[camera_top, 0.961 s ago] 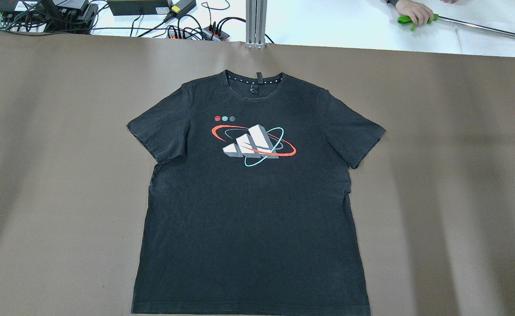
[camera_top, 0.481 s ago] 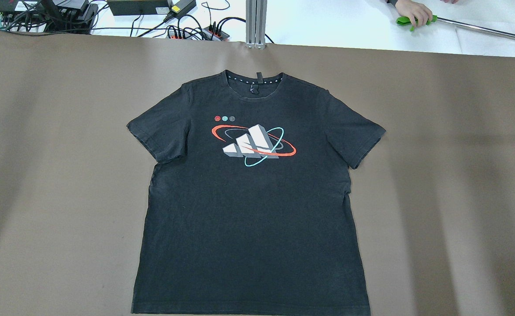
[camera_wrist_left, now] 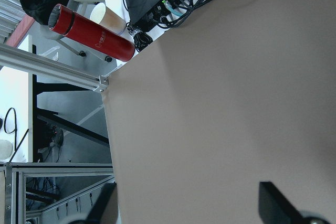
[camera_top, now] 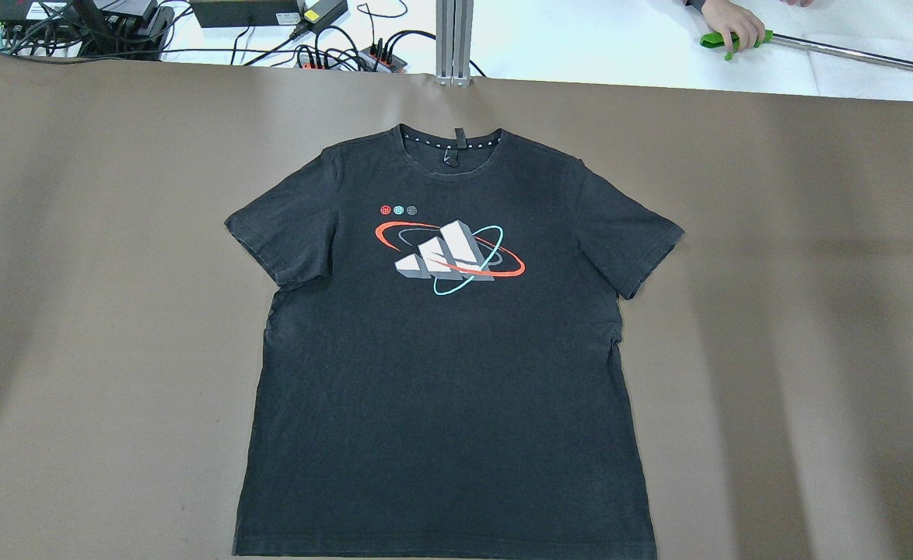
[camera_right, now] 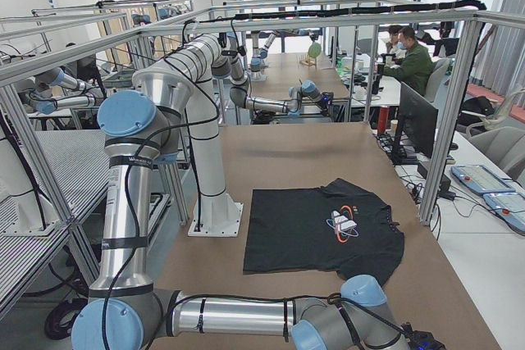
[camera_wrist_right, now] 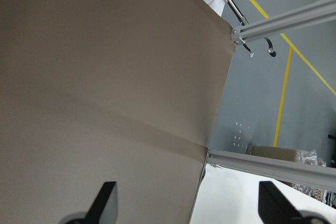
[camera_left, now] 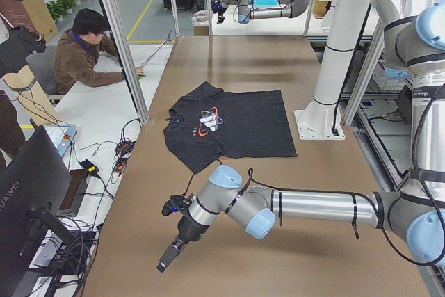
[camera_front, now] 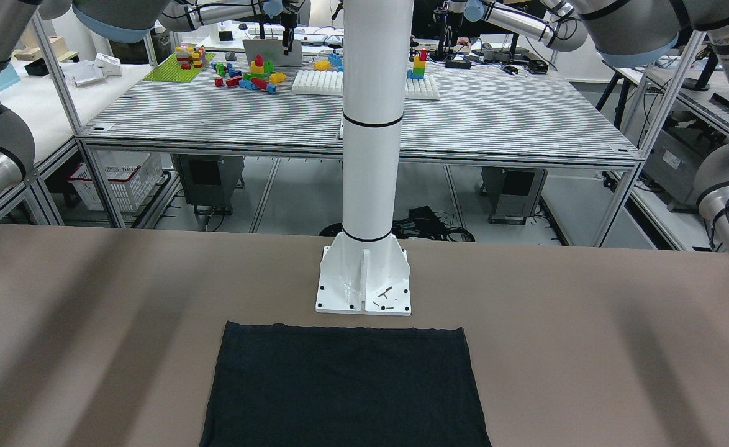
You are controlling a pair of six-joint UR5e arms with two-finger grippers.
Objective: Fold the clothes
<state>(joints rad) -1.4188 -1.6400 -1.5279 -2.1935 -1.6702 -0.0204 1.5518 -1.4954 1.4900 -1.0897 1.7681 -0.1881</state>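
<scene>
A black T-shirt (camera_top: 441, 373) with a white, red and teal chest print lies flat and spread on the brown table, collar away from me; it also shows in the front view (camera_front: 346, 385), the left view (camera_left: 229, 130) and the right view (camera_right: 320, 227). Its hem lies just in front of the white pillar base (camera_front: 364, 282). My left gripper (camera_wrist_left: 189, 203) is open and empty over bare table near the table's left end, well away from the shirt (camera_left: 174, 248). My right gripper (camera_wrist_right: 186, 203) is open and empty over bare table near the right end. Neither gripper shows in the overhead view.
A person's hand holds a green-handled rod (camera_top: 729, 33) beyond the table's far right edge. Cables and power strips (camera_top: 348, 54) and an aluminium post (camera_top: 454, 39) stand at the far edge. A red flask (camera_wrist_left: 89, 32) lies past the left end. A seated person (camera_left: 83, 57) is nearby.
The shirt lies as before. The person's hand on the green-handled rod has shifted slightly at the far right.
</scene>
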